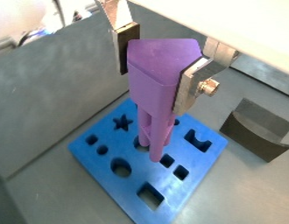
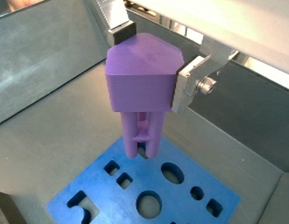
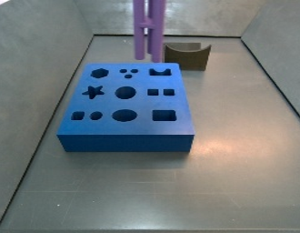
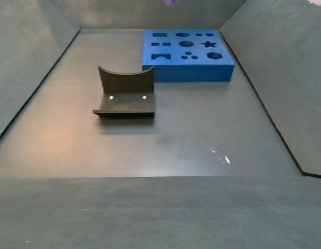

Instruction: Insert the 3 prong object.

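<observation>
3 prong object (image 1: 157,83) clamped in end effector (image 1: 160,63), hanging upright over blue block's (image 3: 125,133) far edge.
Risk: prongs missing their slot, jamming against the block face.

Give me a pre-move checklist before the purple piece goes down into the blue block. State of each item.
1. Grip: gripper shut on the 3 prong object, both pads against its sides: ok.
2. Piece upright in a side view: ok.
3. Prongs above the blue block, not yet inserted: ok.
4. Prongs lined up with the matching hole: cannot tell.
5. Block holes unobstructed in a side view: ok.
6. Brown block apart from the blue block, out of the path: ok.
</observation>
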You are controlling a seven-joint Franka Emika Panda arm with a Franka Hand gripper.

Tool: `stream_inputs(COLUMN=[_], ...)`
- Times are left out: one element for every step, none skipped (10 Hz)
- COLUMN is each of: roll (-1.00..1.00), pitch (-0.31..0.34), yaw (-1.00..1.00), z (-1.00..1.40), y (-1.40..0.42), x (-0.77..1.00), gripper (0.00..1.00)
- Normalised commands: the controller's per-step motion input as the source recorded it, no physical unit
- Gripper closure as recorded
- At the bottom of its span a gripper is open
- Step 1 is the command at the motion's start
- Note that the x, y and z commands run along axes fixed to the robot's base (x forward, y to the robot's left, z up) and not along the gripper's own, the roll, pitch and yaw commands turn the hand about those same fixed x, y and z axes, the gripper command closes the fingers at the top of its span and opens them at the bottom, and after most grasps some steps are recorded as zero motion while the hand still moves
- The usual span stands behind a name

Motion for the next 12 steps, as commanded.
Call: stream_inputs(roll=[0.00, 0.00, 0.00, 0.00, 0.00, -0.08, -0.29, -0.41, -0.43, -0.43, -0.39, -0.20], pitch=[0.040, 0.000, -0.043, -0.073, -0.071, -0.149, -0.379, -0.434, -0.431, -0.426, -0.336, -0.171], yaw=[-0.60, -0.58, -0.55, -0.57, -0.58, -0.61, -0.30, -0.01, 0.00, 0.00, -0.03, -0.34], z=[-0.47, -0.53, -0.57, -0.59, -0.59, -0.51, -0.18, 0.00, 0.00, 0.00, -0.09, -0.21], y=[0.35, 0.35, 0.34, 0.29, 0.28, 0.19, 0.35, 0.58, 0.61, 0.61, 0.61, 0.51], x=[-0.43, -0.55, -0.70, -0.76, -0.75, -0.61, -0.25, -0.11, -0.08, -0.06, 0.00, 0.12], gripper=[1.00, 1.00, 1.00, 1.00, 1.00, 1.00, 1.00, 1.00, 1.00, 1.00, 1.00, 1.00])
